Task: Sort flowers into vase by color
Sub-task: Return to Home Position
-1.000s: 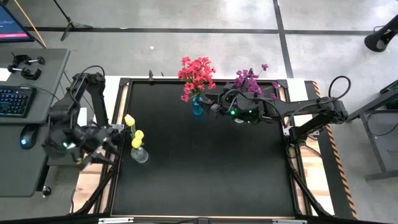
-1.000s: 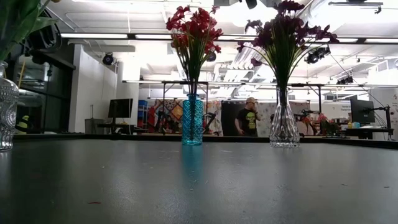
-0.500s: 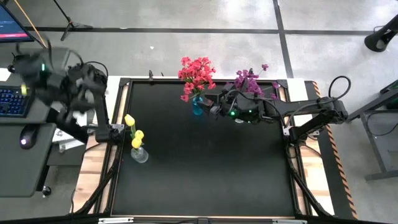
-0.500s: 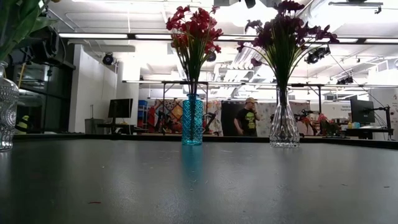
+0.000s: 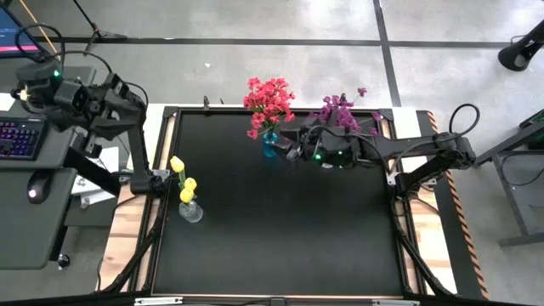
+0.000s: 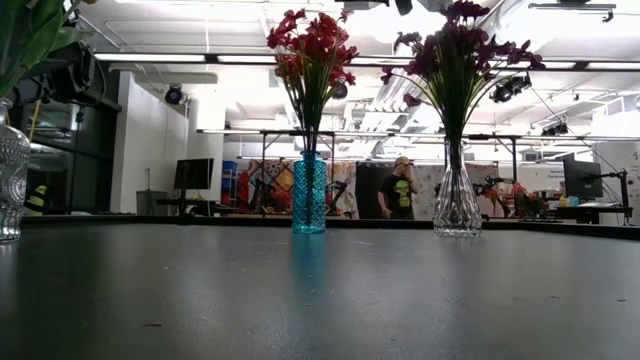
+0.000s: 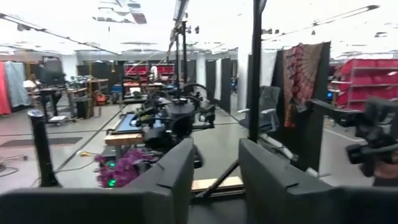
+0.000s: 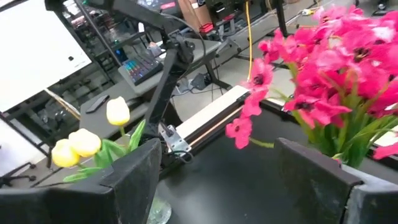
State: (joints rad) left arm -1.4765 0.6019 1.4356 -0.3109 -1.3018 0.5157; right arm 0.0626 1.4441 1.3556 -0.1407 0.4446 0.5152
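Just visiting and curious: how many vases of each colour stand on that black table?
Blue vase: 1
Clear vases: 2, the purple-flower vase and the yellow-flower vase
Total: 3

The left arm point(image 5: 110, 93) and right arm point(image 5: 416, 153) are black, built of jointed tubular links. Black cables point(image 5: 457, 115) loop beside them, and each arm carries a small green light point(image 5: 319, 155) near its wrist. The left gripper point(image 7: 215, 155) has two dark grey fingers point(image 7: 165, 180), broad flat slabs with bevelled edges. The right gripper point(image 8: 219, 155) has matte slabs of the same shape.
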